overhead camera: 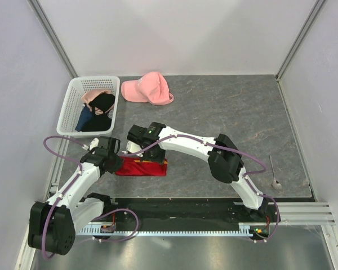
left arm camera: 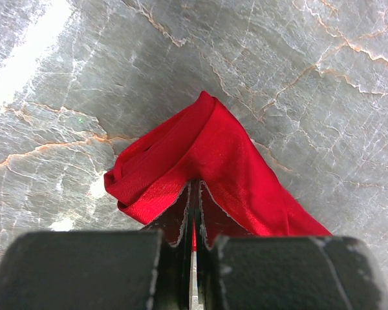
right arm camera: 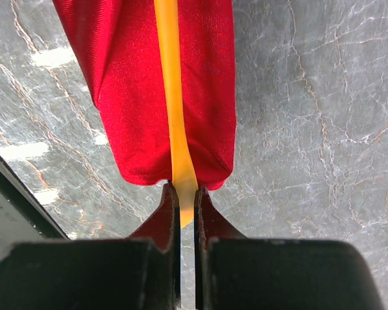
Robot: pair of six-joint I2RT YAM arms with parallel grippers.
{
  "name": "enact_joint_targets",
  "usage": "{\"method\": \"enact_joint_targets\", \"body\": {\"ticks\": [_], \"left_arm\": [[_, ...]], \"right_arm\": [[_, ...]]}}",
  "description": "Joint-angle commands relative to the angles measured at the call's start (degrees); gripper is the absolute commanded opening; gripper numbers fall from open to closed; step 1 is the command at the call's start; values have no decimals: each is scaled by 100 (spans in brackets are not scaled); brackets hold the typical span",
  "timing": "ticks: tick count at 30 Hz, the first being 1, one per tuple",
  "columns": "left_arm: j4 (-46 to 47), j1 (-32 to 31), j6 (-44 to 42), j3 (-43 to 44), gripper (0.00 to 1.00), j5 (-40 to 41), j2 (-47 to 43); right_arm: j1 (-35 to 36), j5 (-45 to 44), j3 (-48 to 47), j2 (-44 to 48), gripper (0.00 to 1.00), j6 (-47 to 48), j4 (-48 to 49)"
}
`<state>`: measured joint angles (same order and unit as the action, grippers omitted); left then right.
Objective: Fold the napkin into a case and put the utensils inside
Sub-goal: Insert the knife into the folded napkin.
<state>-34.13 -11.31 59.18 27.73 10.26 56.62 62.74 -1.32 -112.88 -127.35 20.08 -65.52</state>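
Red napkin (overhead camera: pixel 142 167) folded, lower left-centre of top view. L gripper (left arm camera: pixel 194 197) jaws pressed on cloth edge. Cloth looks soft, light, prob. slippery: grip hem. R gripper (right arm camera: pixel 186 197) pinches orange utensil (right arm camera: pixel 170 97) end. Utensil thin, lies along cloth.

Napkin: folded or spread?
Folded: the napkin is a narrow layered strip, left gripper shut on one end, right gripper shut on an orange utensil lying along it.
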Motion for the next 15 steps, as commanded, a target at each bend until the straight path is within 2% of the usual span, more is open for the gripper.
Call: {"method": "enact_joint_targets", "body": {"ticks": [1, 6, 15], "left_arm": [[82, 32, 191, -39, 2, 55, -107], [91, 32, 173, -22, 2, 37, -160], [73, 33, 94, 14, 2, -15, -239]], "right_arm": [[37, -87, -24, 210, 0, -57, -23], [36, -360, 196, 342, 0, 31, -14], [28, -325, 319, 465, 0, 5, -67]]}}
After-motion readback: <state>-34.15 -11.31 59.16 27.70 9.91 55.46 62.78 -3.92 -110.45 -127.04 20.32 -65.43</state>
